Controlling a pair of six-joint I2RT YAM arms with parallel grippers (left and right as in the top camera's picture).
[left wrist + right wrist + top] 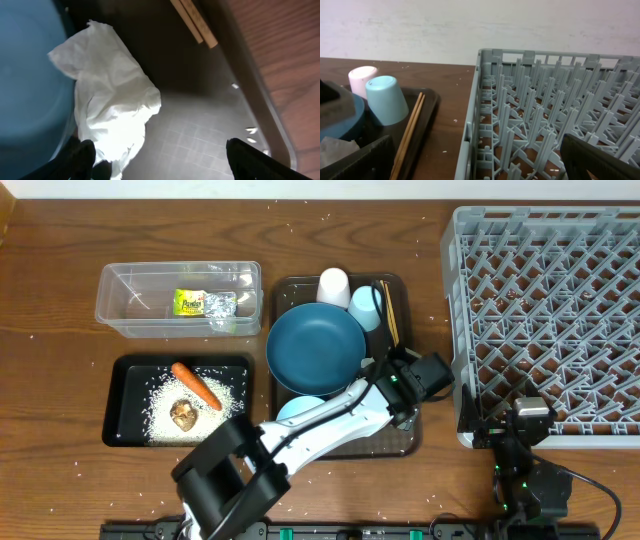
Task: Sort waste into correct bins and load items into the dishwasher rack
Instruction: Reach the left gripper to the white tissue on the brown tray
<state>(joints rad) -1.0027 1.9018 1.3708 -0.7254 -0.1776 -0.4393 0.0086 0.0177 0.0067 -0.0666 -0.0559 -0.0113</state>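
Binned wrapper [187, 302], carrot [196, 385]; left end effector [157, 160] released over leftover tissue [110, 95], right end effector [477, 162] released beside unloaded rack [530, 100].

Carrot [196, 385] in near bin [114, 408] (atop rice [228, 394])

Dark-blue plate [316, 346] — grey lattice rack [545, 320]

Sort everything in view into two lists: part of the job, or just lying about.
Part of the job: carrot, food lump, rice, tissue, foil, wrapper, clear tub, black tray, plate, bowl, white cup, light-blue cup, chopsticks, dishwasher rack.
Just lying about: brown serving tray, table.
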